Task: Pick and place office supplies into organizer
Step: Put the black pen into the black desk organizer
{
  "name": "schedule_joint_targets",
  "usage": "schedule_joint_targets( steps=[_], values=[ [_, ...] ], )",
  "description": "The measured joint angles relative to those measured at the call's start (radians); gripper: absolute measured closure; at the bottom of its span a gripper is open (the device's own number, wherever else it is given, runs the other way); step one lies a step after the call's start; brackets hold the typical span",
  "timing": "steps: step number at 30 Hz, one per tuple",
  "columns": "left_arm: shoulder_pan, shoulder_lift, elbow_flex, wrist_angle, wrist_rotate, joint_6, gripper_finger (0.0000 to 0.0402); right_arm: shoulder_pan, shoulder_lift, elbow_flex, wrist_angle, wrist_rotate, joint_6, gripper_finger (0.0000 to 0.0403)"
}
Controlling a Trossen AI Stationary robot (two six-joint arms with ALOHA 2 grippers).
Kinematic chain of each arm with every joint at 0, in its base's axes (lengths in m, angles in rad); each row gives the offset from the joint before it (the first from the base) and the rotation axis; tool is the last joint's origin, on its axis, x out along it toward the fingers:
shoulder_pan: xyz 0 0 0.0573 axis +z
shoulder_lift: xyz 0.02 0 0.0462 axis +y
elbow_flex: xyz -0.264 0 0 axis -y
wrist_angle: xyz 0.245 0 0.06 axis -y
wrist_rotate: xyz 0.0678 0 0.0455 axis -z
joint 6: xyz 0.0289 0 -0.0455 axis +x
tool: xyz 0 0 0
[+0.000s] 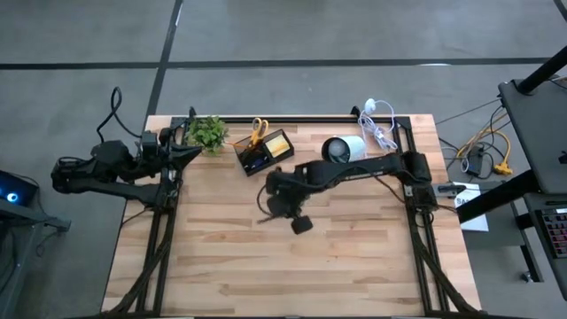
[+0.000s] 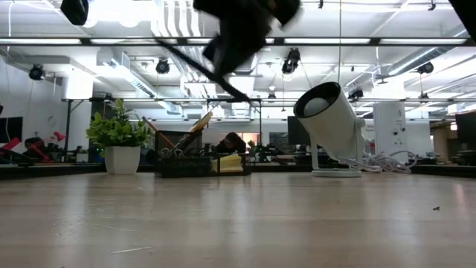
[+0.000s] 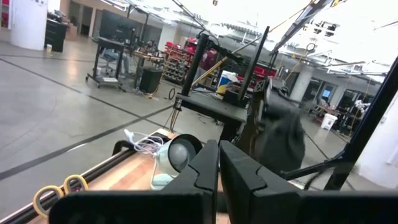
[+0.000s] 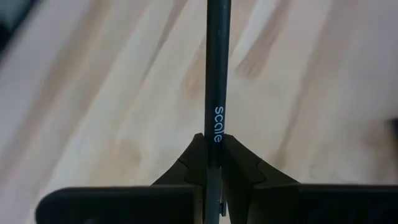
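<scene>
My right gripper (image 4: 214, 140) hangs over the middle of the table (image 1: 282, 209), shut on a dark pen (image 4: 217, 74) printed "scale". In the low view the pen (image 2: 204, 68) slants below the gripper, high above the wood. The black organizer (image 1: 264, 152) stands at the far edge, with yellow-handled scissors (image 1: 257, 131) sticking up from it and a yellow note block (image 1: 280, 144) in it. My left gripper (image 3: 219, 152) is shut on nothing and waits at the far left, by the plant (image 1: 206, 133). My right gripper pinches the pen's barrel (image 4: 217, 127) between its two fingers, just behind the printed word. The fingers slant down from above, and the pen runs on forward past their free ends. The pen is lifted clear of the table and tilted.
A white round cup-like thing (image 1: 344, 149) on a stand and a white coiled cable (image 1: 381, 124) sit at the far right of the table. The potted plant stands left of the organizer. Bare wood (image 1: 292, 266) lies toward the near edge.
</scene>
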Motion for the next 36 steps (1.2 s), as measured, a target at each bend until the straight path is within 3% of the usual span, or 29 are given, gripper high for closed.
schedule_joint_targets(
  steps=[12,28,36],
  values=[
    [0.0,-0.001,-0.001,0.002,0.0,0.0,0.0402,-0.056,-0.141,-0.024,0.41,0.018,0.294,0.0389],
    [0.0,0.007,-0.017,0.004,0.01,0.041,0.0399,-0.058,-0.145,-0.042,0.745,0.199,0.483,0.039],
    [-0.001,0.024,-0.063,0.151,0.053,0.161,0.032,-0.058,-0.145,-0.042,0.804,0.206,0.506,0.039]
  ],
)
